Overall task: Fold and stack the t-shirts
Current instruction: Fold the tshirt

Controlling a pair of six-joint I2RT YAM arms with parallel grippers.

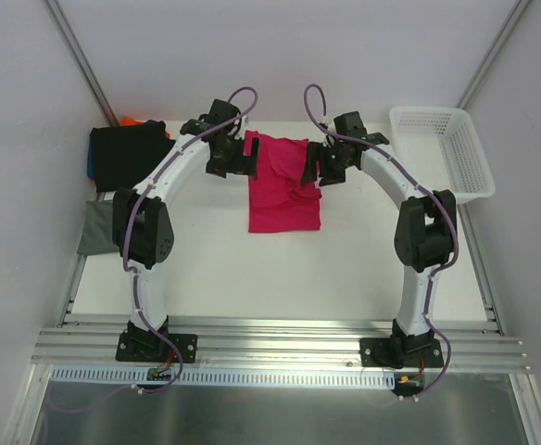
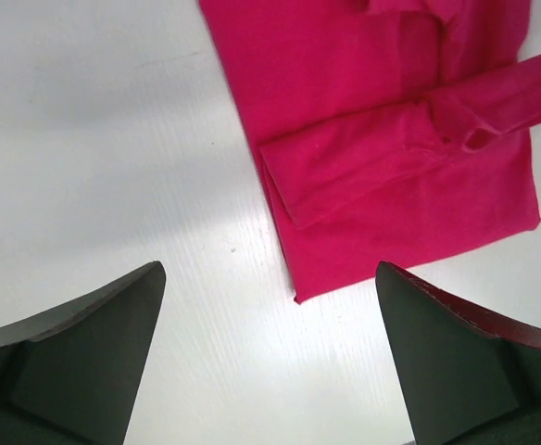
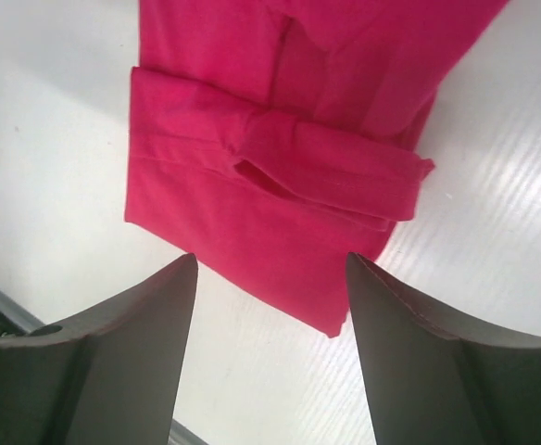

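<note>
A white table [image 1: 252, 269] fills the floor of a pale-walled booth. An aluminium rail [image 1: 280, 341] runs along the near edge, where my two bases are bolted. Both my arms arch outward and bend back in, so my wrists face each other over the far middle of the table.

The crimson-pink t-shirt [image 1: 284, 190] lies flat on the surface there, folded into a compact rectangle. Its far end sits between my wrists and its near end points toward my bases.

My left gripper [image 1: 245, 159] hangs at the far left edge of that rectangle. In its wrist view the two dark fingers [image 2: 76, 357] stand wide apart, with only bare table between them. The crimson-pink t-shirt [image 2: 372, 139] lies beyond the tips, a sleeve doubled across it at a slant. This gripper has hold of nothing.

My right gripper [image 1: 319, 167] hangs at the far right edge. Its fingers [image 3: 446, 362] are spread as well and grip nothing. Between them I see one corner of the crimson-pink t-shirt [image 3: 280, 167] resting on the table, with the other sleeve folded across the body.

At the far left corner sits a folded black t-shirt [image 1: 127, 156]. A sliver of an orange t-shirt [image 1: 133, 120] shows behind it, and a strip of a blue t-shirt [image 1: 90, 159] shows at its left side. Nearer, at the table's left edge, a grey-green t-shirt [image 1: 94, 227] is partly hidden behind my left elbow. A white mesh basket [image 1: 474, 185] stands at the far right corner, well apart from the shirts.
</note>
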